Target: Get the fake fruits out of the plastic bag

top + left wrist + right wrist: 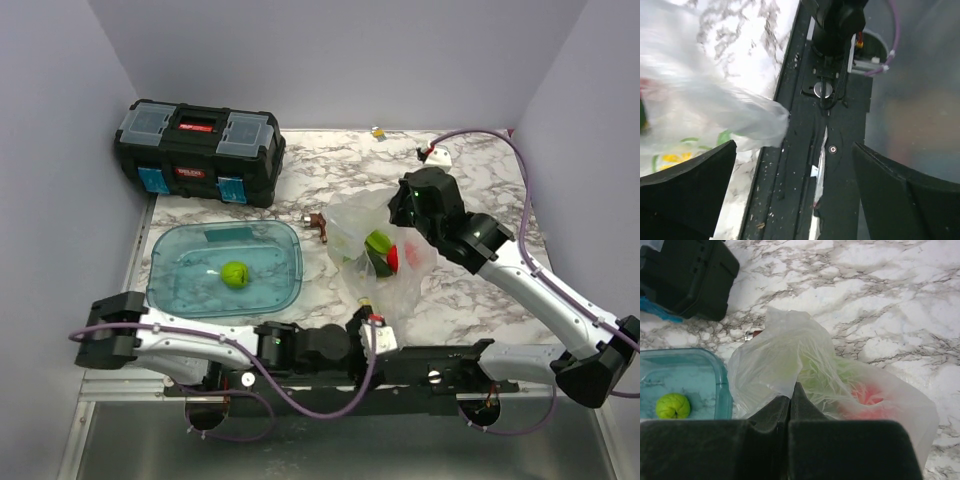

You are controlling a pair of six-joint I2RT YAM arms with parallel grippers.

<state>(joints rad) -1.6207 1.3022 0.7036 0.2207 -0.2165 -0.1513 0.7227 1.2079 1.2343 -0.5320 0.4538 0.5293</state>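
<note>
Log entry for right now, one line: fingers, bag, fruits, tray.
right fingers shut on plastic bag | left fingers open, holding nothing | fake fruits inside plastic bag | lime-green ball in blue tray

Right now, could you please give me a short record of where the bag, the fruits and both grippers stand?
plastic bag: centre of the scene, crumpled
fruits inside: red fruit and green fruit show through
right gripper: shut on the bag's top
left gripper: open, at the bag's near end, holding nothing
blue tray: left of the bag, holding a green ball
toolbox: far left, behind the tray
</note>
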